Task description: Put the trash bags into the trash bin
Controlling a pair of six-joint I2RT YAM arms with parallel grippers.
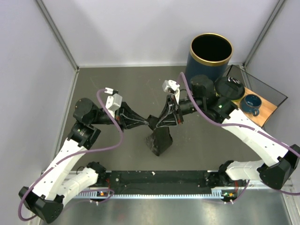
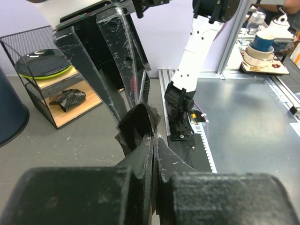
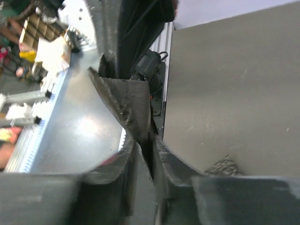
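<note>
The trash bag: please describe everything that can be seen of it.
The bag is thin, glossy black film, crumpled into a small bunch, not spread. It hangs over the middle of the table, its top pinched by the left fingers and the right fingers. Its lower end seems to touch the table.

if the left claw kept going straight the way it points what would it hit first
The pinched top of the trash bag, then almost at once the right claw: the left claw points straight at it, tip to tip, with only that film between them.
</note>
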